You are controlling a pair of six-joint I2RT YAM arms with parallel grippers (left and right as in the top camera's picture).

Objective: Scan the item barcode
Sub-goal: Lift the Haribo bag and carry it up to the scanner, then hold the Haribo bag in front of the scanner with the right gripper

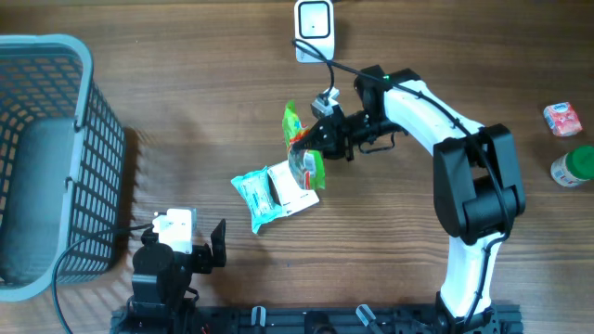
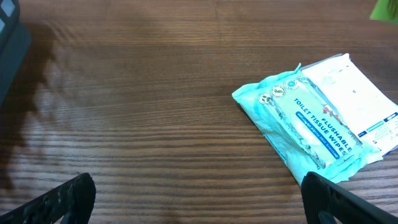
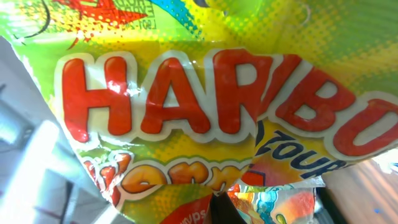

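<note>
Grip comes first: our right tool [image 1: 317, 139] is clamped shut on the bag [image 3: 186, 99], a crinkled green-and-yellow sweet bag that fills the wrist view so fully that we can see only the tool's dark fingertips and no barcode. From overhead the bag hangs off the tool with its lower end over the white packet beside the wipes [image 1: 269, 197], and we cannot tell whether the two touch. The scanner [image 1: 314, 26] stands at the far edge of the counter [image 1: 186, 93], near the tool but apart from it, and a dark cable [image 1: 339, 65] loops from beside it toward the arm. We judge the bag is in hand and not yet presented. Several things could go wrong from here. Thin film pinched at one edge can slip or swing as the wrist turns, and the bag may drop. A creased, glossy face may hide the code, or we may offer the printed front instead of the code side. The trailing end could drag the white packet along. The arm could snag the cable and shift the scanner. Our left tool [image 2: 199, 208] sits wide open and empty near the basket [image 1: 102, 148], well apart from all this.
</note>
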